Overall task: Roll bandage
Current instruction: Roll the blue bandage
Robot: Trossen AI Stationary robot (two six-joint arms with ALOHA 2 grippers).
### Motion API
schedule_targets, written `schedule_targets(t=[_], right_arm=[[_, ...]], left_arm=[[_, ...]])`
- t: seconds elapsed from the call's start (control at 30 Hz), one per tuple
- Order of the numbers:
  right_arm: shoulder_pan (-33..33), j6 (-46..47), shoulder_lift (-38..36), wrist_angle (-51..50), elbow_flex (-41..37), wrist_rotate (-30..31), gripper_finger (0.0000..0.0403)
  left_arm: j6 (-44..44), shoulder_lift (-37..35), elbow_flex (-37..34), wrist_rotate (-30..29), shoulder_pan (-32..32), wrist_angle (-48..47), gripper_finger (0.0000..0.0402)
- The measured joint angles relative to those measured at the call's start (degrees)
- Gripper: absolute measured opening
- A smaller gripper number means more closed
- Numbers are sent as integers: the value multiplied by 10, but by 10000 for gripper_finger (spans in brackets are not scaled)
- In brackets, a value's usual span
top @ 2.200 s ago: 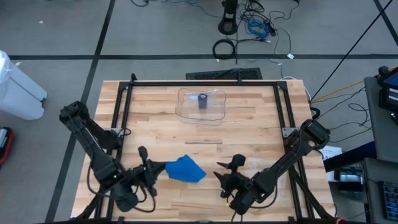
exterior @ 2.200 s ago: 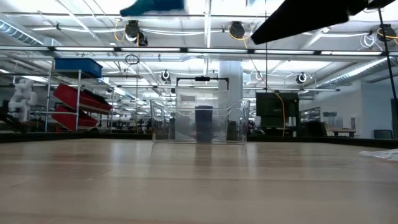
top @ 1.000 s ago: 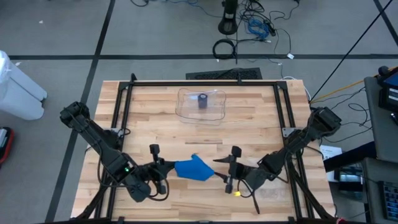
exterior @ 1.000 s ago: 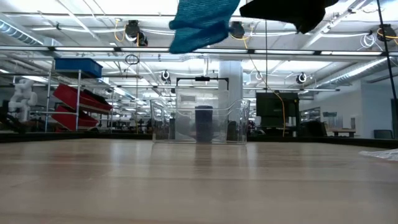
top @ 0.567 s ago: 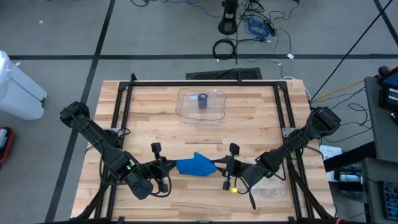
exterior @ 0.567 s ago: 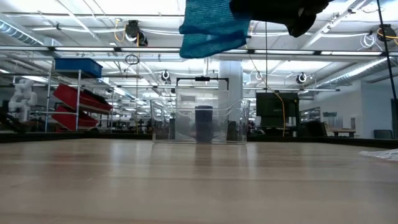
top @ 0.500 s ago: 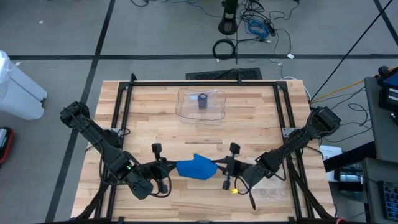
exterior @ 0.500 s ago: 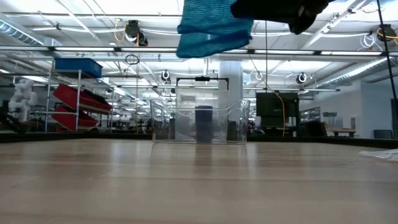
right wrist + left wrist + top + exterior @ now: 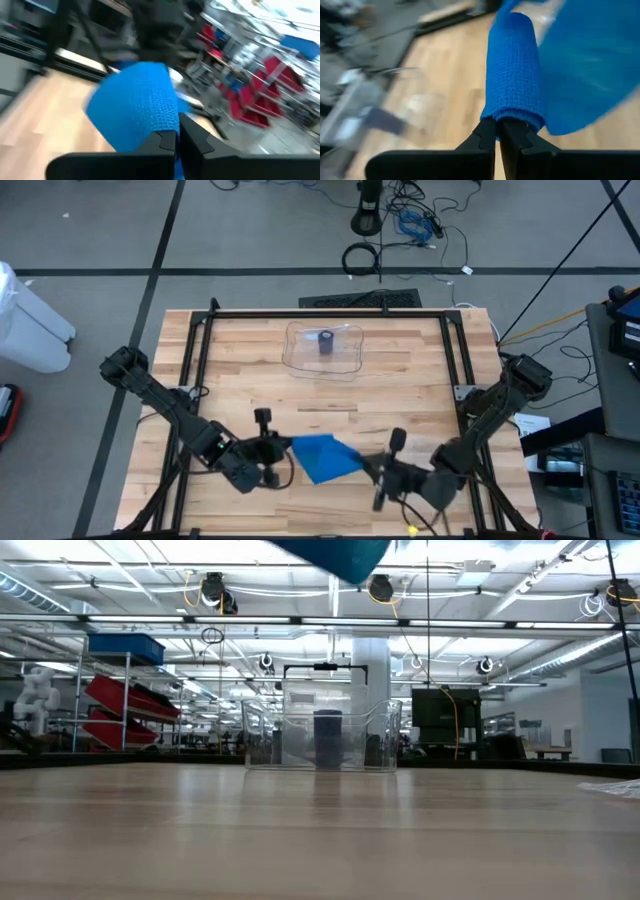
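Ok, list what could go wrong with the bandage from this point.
Both grippers pinch only the edges of the blue bandage: the left gripper holds the rolled end, the right gripper the loose end, so a tug could pull either free. The bandage hangs above the table, so a slip would let the roll unwind. The grippers sit close together and might collide.

Bare wooden table [image 9: 250, 390] stretches wide open between the near edge and the clear tray [image 9: 323, 348] at 12 o'clock, the only standing obstacle. Near 6 o'clock, the blue bandage [image 9: 322, 457] hangs stretched between both grippers, barring passage there.
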Motion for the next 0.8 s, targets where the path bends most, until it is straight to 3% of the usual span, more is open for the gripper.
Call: schedule_targets(t=[0.27, 0.43, 0.57, 0.67, 0.8], right_arm=[[21, 17, 38, -21, 7, -63, 0], [3, 65, 77, -41, 7, -107, 12], [-7, 75, 90, -42, 7, -114, 62], [-6, 117, 85, -41, 7, -151, 113], [-5, 201, 68, -50, 7, -291, 172]], left_arm=[[-30, 0, 0, -142, 9, 18, 6], [41, 0, 0, -158, -6, 100, 6], [102, 0, 0, -152, -23, 152, 6], [134, 0, 0, -153, -40, 155, 6], [186, 0, 0, -163, -54, 156, 6]])
